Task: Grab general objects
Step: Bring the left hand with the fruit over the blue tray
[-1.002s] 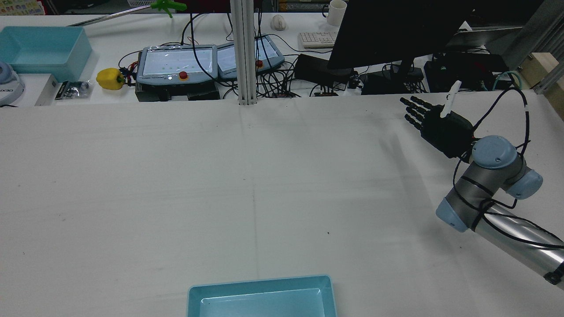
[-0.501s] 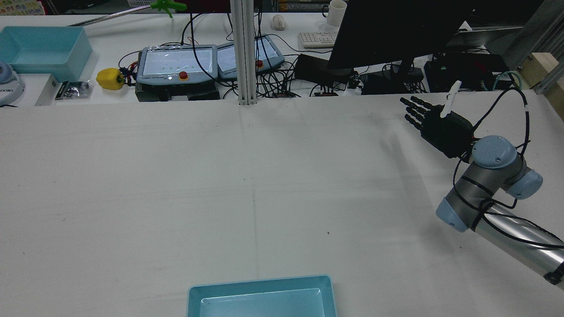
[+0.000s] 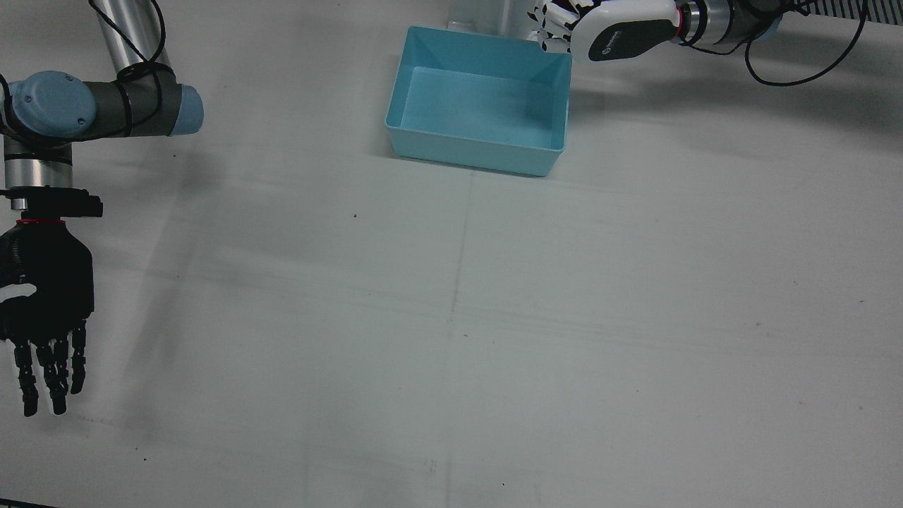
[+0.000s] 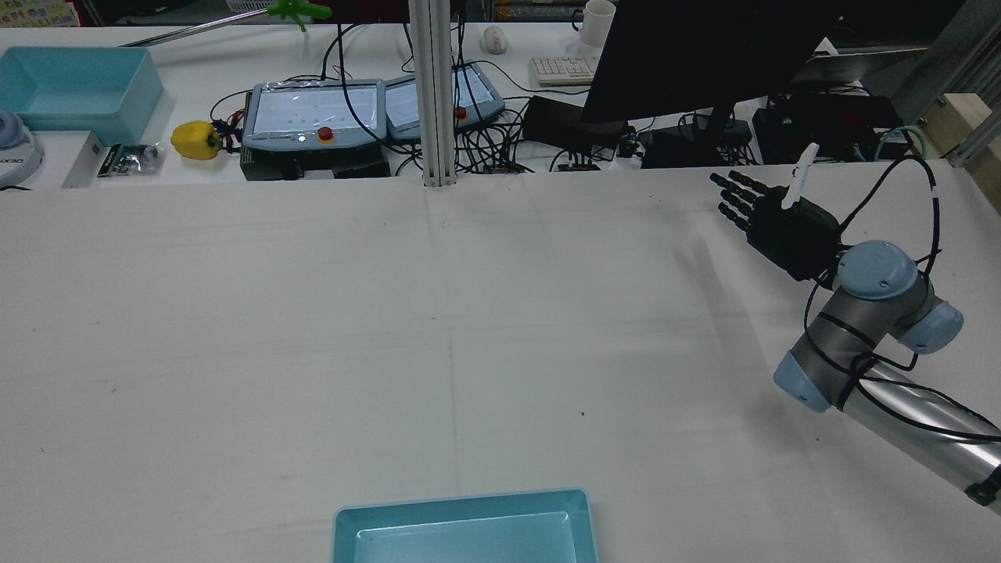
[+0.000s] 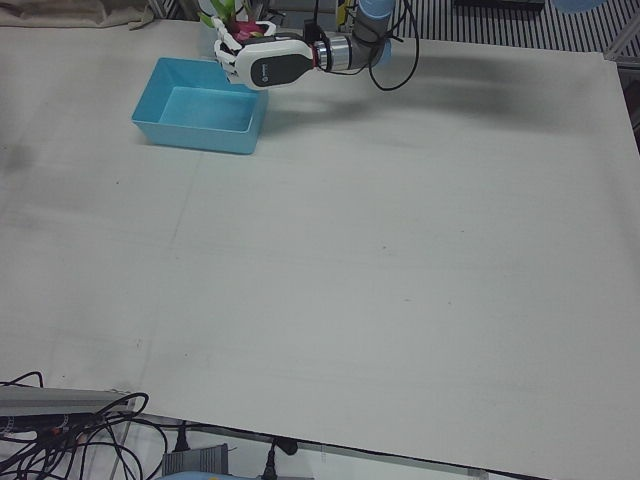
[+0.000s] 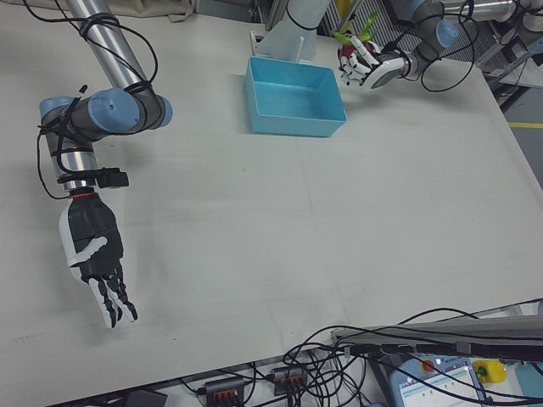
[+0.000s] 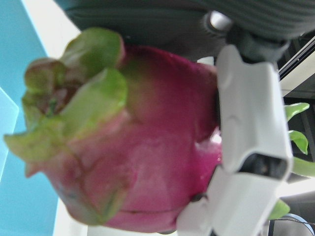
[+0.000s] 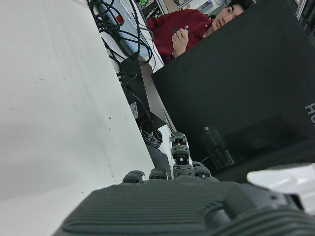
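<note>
- On the table [image 3: 635, 317], nothing much besides the blue bin [image 3: 480, 152], sitting at the robot's edge near the middle.
- Right hand [image 3: 44, 310], the black one, hangs over the far corner of its own side, well away from the bin, fingers [image 4: 731, 188] stretched out and spread, holding nothing.
- Left hand [image 5: 262, 62], white, is up by the bin's corner, fingers wrapped around the dragon fruit [image 7: 147, 147].
- Fruit's pink with green leafy tips, held just beside the bin rim.

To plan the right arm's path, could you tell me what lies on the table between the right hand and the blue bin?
Nothing: in the front view only bare table separates the right hand from the blue bin.
</note>
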Controlling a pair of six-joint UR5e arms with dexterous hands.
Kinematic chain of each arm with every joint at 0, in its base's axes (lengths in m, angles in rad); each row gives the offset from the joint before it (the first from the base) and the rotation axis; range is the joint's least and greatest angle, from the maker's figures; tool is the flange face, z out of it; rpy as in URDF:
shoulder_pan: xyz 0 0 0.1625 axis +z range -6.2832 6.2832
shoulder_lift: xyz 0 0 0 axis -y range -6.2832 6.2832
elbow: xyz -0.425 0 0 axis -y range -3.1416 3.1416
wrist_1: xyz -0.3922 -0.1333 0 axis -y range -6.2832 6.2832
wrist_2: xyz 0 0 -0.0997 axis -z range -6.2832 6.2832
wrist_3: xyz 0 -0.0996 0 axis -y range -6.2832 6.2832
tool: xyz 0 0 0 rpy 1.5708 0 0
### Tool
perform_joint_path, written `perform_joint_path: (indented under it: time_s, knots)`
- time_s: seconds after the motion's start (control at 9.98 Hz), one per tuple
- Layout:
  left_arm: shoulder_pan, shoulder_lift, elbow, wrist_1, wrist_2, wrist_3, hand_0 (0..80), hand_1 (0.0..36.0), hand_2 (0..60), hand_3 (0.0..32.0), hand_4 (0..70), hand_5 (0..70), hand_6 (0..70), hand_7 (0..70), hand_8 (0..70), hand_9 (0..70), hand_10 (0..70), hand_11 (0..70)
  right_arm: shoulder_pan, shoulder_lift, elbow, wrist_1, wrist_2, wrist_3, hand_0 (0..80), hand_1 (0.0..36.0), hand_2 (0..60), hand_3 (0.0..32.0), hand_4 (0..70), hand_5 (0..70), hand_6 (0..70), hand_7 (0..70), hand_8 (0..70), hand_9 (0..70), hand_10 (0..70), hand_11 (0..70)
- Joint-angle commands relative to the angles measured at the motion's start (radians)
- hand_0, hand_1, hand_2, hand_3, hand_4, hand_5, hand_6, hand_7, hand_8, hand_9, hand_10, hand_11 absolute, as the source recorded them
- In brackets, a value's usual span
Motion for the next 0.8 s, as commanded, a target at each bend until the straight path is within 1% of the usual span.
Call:
perform_joint_path:
  time_s: [0.0,0.4,0.6,0.7]
  knots:
    - [-0.08,0.0,0.021,-0.01,-0.007,-0.013,80.0,36.0,60.0,0.0,70.0,70.0,62.0,70.0,52.3,53.0,70.0,70.0,0.0,0.0,0.0,0.0,0.0,0.0,0.0,0.0,0.0,0.0,0.0,0.0,0.0,0.0,0.0,0.0,0.0,0.0]
    - [-0.067,-0.013,0.015,-0.027,-0.001,0.002,80.0,36.0,60.0,0.0,70.0,70.0,64.1,70.0,51.7,52.1,70.0,70.0,0.0,0.0,0.002,0.0,0.0,0.0,0.0,0.0,0.0,0.0,0.0,0.0,0.0,0.0,0.0,0.0,0.0,0.0]
    - [-0.061,-0.016,0.024,-0.002,-0.03,-0.001,80.0,36.0,60.0,0.0,70.0,70.0,64.5,70.0,52.1,52.6,70.0,70.0,0.0,0.0,0.0,0.0,0.0,0.0,0.0,0.0,0.0,0.0,0.0,0.0,0.0,0.0,0.0,0.0,0.0,0.0]
    - [-0.061,-0.046,0.035,0.006,-0.058,0.002,80.0,36.0,60.0,0.0,70.0,70.0,65.2,70.0,52.4,53.0,70.0,70.0,0.0,0.0,0.0,0.0,0.0,0.0,0.0,0.0,0.0,0.0,0.0,0.0,0.0,0.0,0.0,0.0,0.0,0.0]
